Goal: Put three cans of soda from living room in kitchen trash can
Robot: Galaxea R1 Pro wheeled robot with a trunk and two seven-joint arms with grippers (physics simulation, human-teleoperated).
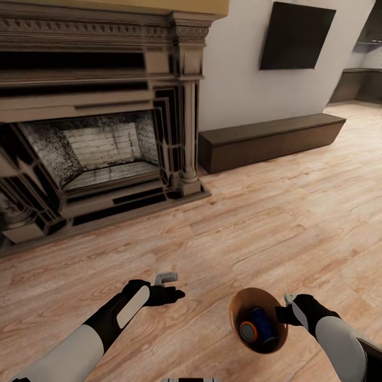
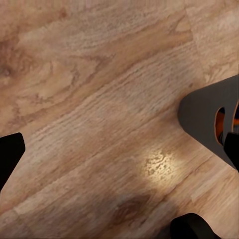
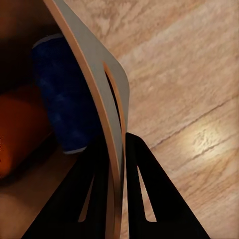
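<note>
The copper-brown trash can (image 1: 239,310) hangs tilted above the wood floor at the lower right. My right gripper (image 1: 286,314) is shut on its rim; in the right wrist view its fingers (image 3: 144,199) pinch the bin wall (image 3: 94,64) just under the handle slot. Inside lie a dark blue soda can (image 1: 264,322) (image 3: 64,99) and an orange soda can (image 1: 248,331) (image 3: 20,129). A third can is hidden. My left gripper (image 1: 172,285) is open and holds nothing, left of the bin. The left wrist view catches the bin's side (image 2: 204,114), with orange showing through its slot.
I am in the living room. An ornate fireplace (image 1: 101,148) stands ahead on the left. A low dark bench (image 1: 270,139) runs along the white wall under the wall TV (image 1: 296,36). Dark kitchen cabinets (image 1: 361,85) show far right. Plank floor (image 1: 254,223) lies between.
</note>
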